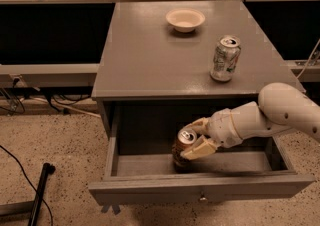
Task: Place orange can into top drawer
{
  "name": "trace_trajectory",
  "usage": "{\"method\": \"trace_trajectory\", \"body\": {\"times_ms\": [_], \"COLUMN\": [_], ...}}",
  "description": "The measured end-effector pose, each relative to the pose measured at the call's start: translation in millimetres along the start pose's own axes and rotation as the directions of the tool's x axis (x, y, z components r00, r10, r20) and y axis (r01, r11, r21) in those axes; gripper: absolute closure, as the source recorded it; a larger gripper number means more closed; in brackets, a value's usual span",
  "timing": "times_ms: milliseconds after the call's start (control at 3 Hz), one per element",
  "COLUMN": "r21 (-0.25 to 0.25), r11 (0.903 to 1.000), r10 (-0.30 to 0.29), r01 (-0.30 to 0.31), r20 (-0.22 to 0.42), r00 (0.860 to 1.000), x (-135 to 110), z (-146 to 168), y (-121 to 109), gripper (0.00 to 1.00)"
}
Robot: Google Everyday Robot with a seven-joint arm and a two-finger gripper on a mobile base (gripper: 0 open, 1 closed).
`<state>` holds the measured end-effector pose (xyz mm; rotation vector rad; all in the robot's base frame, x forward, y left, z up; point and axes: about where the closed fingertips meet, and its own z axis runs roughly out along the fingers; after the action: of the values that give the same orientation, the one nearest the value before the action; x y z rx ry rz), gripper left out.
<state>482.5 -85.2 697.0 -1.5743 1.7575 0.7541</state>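
The top drawer (150, 192) of the grey cabinet is pulled open, with a small metal knob on its front panel. The orange can (182, 149) stands upright inside it, near the middle, with its silver top showing. My gripper (198, 137) reaches in from the right and its pale fingers (200, 147) sit on either side of the can, against its upper part.
On the cabinet top (145, 65) stand a silver-green-white can (224, 58) at the right and a pale bowl (185, 19) at the back. A black stick (39, 195) and cables lie on the speckled floor at the left. A metal railing runs behind.
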Motion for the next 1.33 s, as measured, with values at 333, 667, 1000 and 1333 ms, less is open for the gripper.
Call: {"method": "trace_trajectory", "body": {"times_ms": [333,667,1000,1333], "r21": [-0.003,-0.007,-0.01,-0.01], "r11": [1.0,1.0,0.9999,0.9999], "r10": [-0.001,-0.002,-0.003,-0.003], "r01": [0.001,0.002,0.003,0.003], "r20": [0.0,0.001,0.001,0.001], "r00": [1.0,1.0,1.0,1.0], "x": [-0.5,-1.1,-1.5,-1.6], "z": [1.5,3.1,4.4,4.4], "y": [0.6,1.3,1.8,1.9], "gripper": [0.35,0.12,0.0,0.0]}}
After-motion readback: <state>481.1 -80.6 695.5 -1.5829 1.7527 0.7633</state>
